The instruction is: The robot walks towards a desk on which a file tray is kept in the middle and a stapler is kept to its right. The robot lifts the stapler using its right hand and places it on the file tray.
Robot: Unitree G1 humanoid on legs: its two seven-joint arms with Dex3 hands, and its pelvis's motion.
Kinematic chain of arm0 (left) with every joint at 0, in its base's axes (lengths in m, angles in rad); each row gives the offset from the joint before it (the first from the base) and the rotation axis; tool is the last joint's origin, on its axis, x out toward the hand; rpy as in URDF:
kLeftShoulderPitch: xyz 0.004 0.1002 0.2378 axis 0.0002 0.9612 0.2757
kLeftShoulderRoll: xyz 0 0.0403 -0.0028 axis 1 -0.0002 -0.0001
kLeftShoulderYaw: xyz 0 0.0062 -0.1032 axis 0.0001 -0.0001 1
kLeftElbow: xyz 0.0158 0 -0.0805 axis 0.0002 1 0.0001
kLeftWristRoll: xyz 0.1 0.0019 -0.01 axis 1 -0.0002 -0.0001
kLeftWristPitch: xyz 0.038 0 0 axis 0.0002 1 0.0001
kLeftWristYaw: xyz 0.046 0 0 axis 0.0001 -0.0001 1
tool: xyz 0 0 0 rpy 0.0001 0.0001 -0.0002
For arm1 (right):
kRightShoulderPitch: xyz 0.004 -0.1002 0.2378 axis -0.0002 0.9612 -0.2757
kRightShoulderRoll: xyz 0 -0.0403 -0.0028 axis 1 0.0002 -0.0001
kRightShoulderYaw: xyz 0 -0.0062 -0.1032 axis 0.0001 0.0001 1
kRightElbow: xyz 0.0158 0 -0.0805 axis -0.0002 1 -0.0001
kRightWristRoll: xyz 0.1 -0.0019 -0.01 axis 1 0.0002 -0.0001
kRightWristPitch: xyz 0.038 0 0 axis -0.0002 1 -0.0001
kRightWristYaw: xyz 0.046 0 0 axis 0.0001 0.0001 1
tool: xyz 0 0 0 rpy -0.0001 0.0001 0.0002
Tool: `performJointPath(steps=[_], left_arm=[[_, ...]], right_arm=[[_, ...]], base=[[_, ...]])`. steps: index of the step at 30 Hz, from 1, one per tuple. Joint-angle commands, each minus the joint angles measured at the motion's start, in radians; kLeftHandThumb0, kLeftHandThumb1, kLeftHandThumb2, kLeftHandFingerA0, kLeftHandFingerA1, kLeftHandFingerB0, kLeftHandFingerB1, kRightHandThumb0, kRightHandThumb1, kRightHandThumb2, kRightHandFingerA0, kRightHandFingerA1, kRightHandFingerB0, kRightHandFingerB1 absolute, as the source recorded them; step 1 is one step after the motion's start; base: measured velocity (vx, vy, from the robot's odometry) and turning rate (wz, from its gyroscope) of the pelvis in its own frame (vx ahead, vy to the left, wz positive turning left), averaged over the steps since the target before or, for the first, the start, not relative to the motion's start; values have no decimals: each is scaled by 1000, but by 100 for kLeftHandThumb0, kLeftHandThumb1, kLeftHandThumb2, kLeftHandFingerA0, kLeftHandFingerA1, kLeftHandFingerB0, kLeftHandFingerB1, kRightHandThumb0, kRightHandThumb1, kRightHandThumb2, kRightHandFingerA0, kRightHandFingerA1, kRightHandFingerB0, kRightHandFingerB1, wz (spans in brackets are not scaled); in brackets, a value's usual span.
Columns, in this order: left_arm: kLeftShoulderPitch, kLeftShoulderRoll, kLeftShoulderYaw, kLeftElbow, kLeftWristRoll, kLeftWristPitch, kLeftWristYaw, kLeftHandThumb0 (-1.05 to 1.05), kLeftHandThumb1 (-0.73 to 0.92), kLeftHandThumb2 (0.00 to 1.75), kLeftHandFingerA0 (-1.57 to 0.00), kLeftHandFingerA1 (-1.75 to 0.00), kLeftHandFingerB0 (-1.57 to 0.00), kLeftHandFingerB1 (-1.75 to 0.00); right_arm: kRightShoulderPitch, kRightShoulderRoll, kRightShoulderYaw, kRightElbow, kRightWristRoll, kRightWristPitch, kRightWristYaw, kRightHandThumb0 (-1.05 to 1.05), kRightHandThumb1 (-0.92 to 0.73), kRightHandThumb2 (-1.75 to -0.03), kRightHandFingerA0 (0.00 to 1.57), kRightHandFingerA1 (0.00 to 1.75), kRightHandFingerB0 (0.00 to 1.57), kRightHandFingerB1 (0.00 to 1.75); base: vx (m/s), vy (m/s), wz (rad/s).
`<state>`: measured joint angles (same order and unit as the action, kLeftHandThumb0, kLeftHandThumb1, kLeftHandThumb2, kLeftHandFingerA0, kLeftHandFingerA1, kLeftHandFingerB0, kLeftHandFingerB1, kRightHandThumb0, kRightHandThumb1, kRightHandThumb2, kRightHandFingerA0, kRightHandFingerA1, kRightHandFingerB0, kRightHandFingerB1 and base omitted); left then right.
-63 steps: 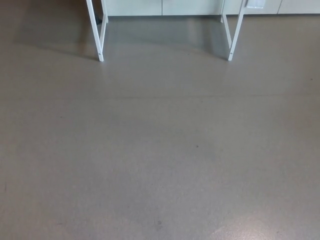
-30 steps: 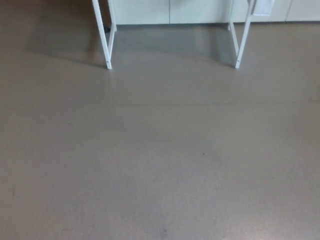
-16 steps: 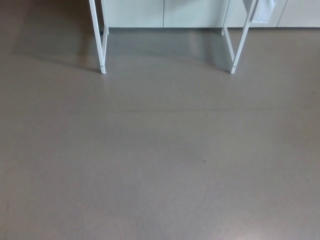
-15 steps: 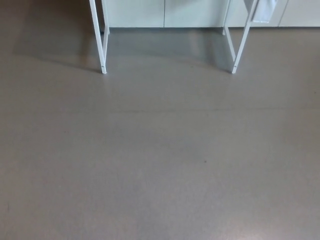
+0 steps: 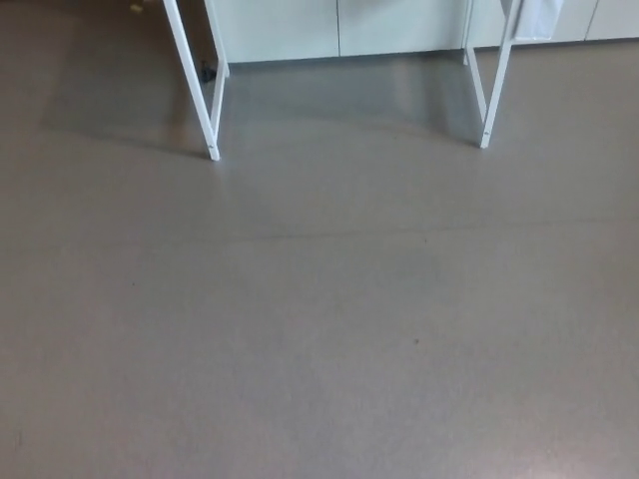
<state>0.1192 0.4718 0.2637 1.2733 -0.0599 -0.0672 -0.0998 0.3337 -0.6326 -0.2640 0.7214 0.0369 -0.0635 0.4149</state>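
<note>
Robot hand, left or right, does not show in the head view, so whether either is released, clenched or grasping cannot be told. Nearest is a smooth grey-brown floor (image 5: 319, 329), with a faint seam line (image 5: 329, 236) running left to right across it and a small dark speck (image 5: 416, 341) nearer, to the right. At the far edge stand the counter's thin white metal legs, one slanted leg on the left (image 5: 189, 75) and one on the right (image 5: 496, 85). Behind them runs a row of pale cabinet fronts (image 5: 290, 25). The countertop lies beyond the picture's far edge, so the stapler and file tray cannot be seen.
</note>
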Motion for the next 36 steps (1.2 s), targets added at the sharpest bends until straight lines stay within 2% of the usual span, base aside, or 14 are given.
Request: performJointPath(steps=[1,3,4,5,6,10,11,12,13,17,18,20,24,36], left_arm=[[-12,21,5,6,2,-23,0,-87,92,108,-9,-82,-2,-67],[-15,24,-5,5,11,-14,5,-88,92,108,-10,-83,-2,-67],[-13,27,-16,7,22,-25,5,-89,92,110,-13,-83,-3,-67],[-15,27,-14,9,19,-20,7,-94,82,135,-11,-74,-13,-62],[-18,27,-11,16,15,-22,8,-93,84,137,-8,-72,-13,-59],[-16,26,-10,12,11,-24,3,-94,82,136,-9,-74,-14,-63],[-15,26,-9,13,10,-24,4,-87,92,108,-11,-84,-5,-68],[-18,24,0,15,0,-15,4,-94,81,135,-6,-72,-13,-61],[3,25,13,9,-13,-22,-8,-93,81,137,-2,-70,-14,-59],[2,25,11,3,-3,-9,6,-87,92,107,-11,-81,-2,-65],[4,27,8,-2,1,-7,6,-86,79,132,-10,-73,-8,-64],[4,23,31,0,-22,-7,-2,-89,92,107,-14,-84,0,-63],[-7,23,32,13,-18,8,12,-88,78,131,-11,-74,-10,-63],[-6,31,14,13,7,4,5,-87,92,109,-14,-83,0,-63]], right_arm=[[-30,-7,11,54,-12,-48,-8,-62,-46,-76,6,50,4,39],[-36,-7,16,63,-15,-45,-15,-57,-56,-58,13,47,7,30],[-35,-19,31,64,-37,-52,-24,-38,-39,-95,3,51,0,51],[-30,-24,36,46,-38,-34,-21,-58,-58,-58,30,51,10,28],[-17,-36,54,23,-69,-42,-46,-68,-47,-82,38,59,5,40],[-3,-53,63,-13,-61,2,-20,-67,-47,-84,37,58,4,35],[-9,-33,33,-7,-9,22,3,-37,-40,-96,4,51,0,51],[-6,-40,45,-18,-28,29,-4,-61,-57,-59,31,50,9,24],[2,-44,52,-17,-31,24,12,-65,-44,-82,18,54,2,29],[5,-35,54,-8,-38,11,-8,-63,-60,-57,36,50,5,31],[5,-25,43,12,-24,-8,-7,-61,-57,-59,28,50,9,26],[8,-15,33,19,-16,-8,-19,-38,-36,-95,2,51,0,51],[9,-17,24,2,-9,38,17,-62,-58,-57,25,47,6,31],[31,-59,92,-46,-88,36,-24,-71,-47,-86,32,57,3,33]], base=[[185,40,-8],[182,90,-7],[159,136,-4],[206,180,10],[283,191,60],[199,184,-12],[185,104,1],[152,61,11],[186,29,6],[167,-46,9],[92,-121,17],[192,-196,26],[222,-172,18],[175,37,0]])
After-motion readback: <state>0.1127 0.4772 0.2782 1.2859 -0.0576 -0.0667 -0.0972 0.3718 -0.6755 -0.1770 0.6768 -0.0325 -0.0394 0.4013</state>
